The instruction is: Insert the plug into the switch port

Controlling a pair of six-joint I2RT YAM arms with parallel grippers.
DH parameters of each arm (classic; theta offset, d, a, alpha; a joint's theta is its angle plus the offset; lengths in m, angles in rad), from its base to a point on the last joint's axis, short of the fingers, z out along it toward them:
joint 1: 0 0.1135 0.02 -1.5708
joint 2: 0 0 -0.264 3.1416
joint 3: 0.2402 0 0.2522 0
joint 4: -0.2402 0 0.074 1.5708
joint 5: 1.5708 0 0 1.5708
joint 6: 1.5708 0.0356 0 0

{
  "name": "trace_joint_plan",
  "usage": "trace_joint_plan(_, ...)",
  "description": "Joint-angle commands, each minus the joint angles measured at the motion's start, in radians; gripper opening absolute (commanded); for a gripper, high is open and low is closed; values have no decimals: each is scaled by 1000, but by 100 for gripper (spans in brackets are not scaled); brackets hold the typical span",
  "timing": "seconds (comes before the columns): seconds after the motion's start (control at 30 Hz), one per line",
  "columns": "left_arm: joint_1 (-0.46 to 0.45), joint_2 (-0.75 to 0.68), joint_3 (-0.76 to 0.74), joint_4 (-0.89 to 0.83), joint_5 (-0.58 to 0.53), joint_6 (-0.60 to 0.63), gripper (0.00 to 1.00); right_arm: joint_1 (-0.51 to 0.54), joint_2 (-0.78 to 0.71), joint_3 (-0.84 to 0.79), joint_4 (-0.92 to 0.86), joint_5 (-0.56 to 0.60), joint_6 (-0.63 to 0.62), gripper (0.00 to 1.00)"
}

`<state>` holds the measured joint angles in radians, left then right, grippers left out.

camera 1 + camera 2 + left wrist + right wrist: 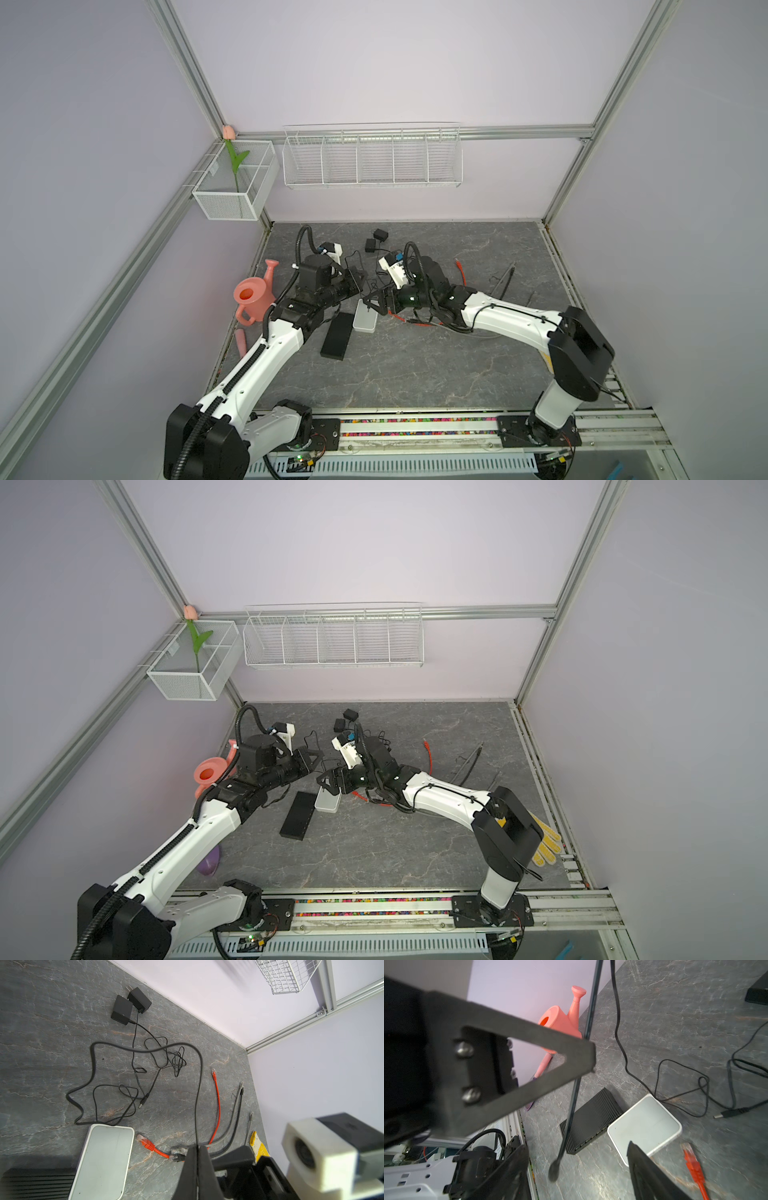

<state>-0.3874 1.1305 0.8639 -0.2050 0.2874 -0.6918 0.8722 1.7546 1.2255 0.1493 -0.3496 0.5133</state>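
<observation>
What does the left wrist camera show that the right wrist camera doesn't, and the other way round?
Left wrist only: the grey cables, a yellow glove and the wire rack.
Right wrist only: the pink watering can, and the plug end of the black cable, dangling in front of the open right gripper.
Both: the black switch, the white box beside it, the orange plug, and the black cable pinched in the shut left gripper.

We log: pink watering can [257, 303] at the table's [415, 365] 9 o'clock edge; tulip [228, 132] in mesh basket [226, 203] toward 11; yellow glove [547, 841] at 4.
</observation>
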Motion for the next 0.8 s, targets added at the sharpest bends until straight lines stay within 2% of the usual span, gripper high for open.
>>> trace_joint_plan(0.0,-5,-9,-10,23,-8,-10,0,5,73,52,47,-91,59,43)
trace_joint_plan(0.03,-5,-7,-6,14,-10,-2,0,5,78,49,62,-92,65,8)
trace_joint_plan(0.13,-4,-10,4,-9,-22,15,0,9,35,-30,156,-27,90,6)
trace_joint_plan(0.27,-4,-15,9,-31,-53,23,0,5,-5,-15,60,-13,58,7)
trace_joint_plan(0.3,-3,-15,4,-25,-62,20,3,5,-13,-17,60,-21,55,6)
trace_joint_plan(0.33,-3,-16,2,-22,-69,19,13,5,-20,-21,59,-23,56,6)
trace_joint_plan(0.4,-3,-22,14,-53,-87,33,46,5,-34,-29,52,-22,53,6)
trace_joint_plan(0.5,-3,-46,56,-171,-192,77,78,-9,-60,-35,19,1,45,6)
trace_joint_plan(0.6,3,-93,40,-228,-302,98,93,-52,-76,0,-83,15,30,6)
trace_joint_plan(0.77,29,-70,-46,-291,-333,104,98,-125,-49,133,-324,-4,-15,7)
